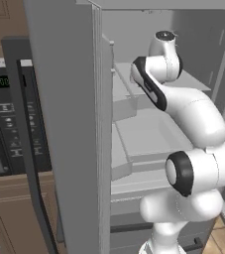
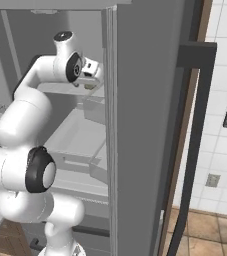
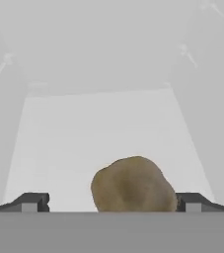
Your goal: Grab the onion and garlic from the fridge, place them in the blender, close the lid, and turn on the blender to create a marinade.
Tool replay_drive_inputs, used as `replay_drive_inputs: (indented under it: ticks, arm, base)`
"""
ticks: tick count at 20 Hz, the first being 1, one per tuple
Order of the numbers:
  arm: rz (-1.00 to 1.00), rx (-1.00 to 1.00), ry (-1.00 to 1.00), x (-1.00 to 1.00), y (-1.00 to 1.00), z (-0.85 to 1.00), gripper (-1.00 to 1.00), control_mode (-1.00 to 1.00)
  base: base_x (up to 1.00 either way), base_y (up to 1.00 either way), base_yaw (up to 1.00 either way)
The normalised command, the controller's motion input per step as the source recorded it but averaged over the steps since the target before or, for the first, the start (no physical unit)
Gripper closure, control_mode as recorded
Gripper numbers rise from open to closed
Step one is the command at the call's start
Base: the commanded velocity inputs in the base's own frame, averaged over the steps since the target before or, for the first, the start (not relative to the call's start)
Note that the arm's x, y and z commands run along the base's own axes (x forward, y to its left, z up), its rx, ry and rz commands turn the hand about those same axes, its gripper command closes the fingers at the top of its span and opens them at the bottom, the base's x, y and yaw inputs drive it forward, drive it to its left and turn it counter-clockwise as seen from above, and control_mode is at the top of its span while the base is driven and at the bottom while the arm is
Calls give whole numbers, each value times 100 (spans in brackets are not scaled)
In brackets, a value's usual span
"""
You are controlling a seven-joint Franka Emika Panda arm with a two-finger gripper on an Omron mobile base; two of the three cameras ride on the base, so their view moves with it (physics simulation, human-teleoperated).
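While open, pincer [image 3: 111, 203] straddles garlic [image 3: 133, 185].

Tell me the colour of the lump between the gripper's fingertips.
Tan-brown: the garlic, clearest in the hand view, lying on a pale fridge shelf.

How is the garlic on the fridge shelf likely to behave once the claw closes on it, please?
The garlic looks knobbly and uneven, so it may twist between the fingers. It seems small, so probably light. Its lumpy form should resist rolling on the shelf.

Flat, even rendered light, soft faint shadows, no glare; hand view pale and slightly hazy.
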Motion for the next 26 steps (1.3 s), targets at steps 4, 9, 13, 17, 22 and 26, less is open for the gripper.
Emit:
replay_drive_inputs:
  ticks: [4,9,13,17,22,26]
  arm:
    - [2,0,10,40,-4,-5,-100,-100]
    - [3,0,1,13,-7,0,-100,-100]
    - [2,-1,-4,-26,-3,-16,-100,-100]
    - [1,-1,-10,-52,-2,-28,-100,-100]
    - [2,-2,-10,-34,0,-27,-100,-100]
    - [3,-2,-6,11,0,-12,-100,-100]
  base:
    - [0,0,0]
    - [0,0,0]
    - [0,0,0]
    - [0,0,0]
    - [0,0,0]
    - [0,0,0]
